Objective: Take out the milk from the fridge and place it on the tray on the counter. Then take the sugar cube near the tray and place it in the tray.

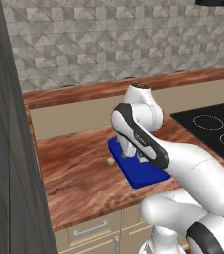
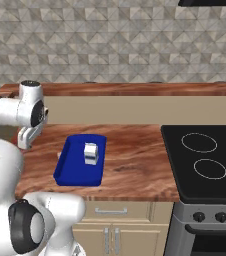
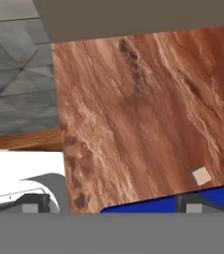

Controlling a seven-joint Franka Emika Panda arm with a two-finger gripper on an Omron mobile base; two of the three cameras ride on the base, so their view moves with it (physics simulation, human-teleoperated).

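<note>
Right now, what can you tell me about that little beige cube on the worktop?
The sugar cube is a tiny, pale beige block with flat faces, looking matte and solid. It rests on the reddish-brown wood-grain counter, just outside the blue tray, close to its rim but apart from it. Nothing grips or touches it except the counter beneath.

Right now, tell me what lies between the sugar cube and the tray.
Just bare counter: in the left base view the sugar cube sits apart from the tray rim, nothing between.

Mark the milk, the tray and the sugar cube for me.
milk [image 2: 90, 153], right base view, on the carton's front face.
tray [image 2: 71, 175], right base view, on bare blue floor near its front rim.
sugar cube [image 3: 200, 176], hand view, on its top face.
</note>
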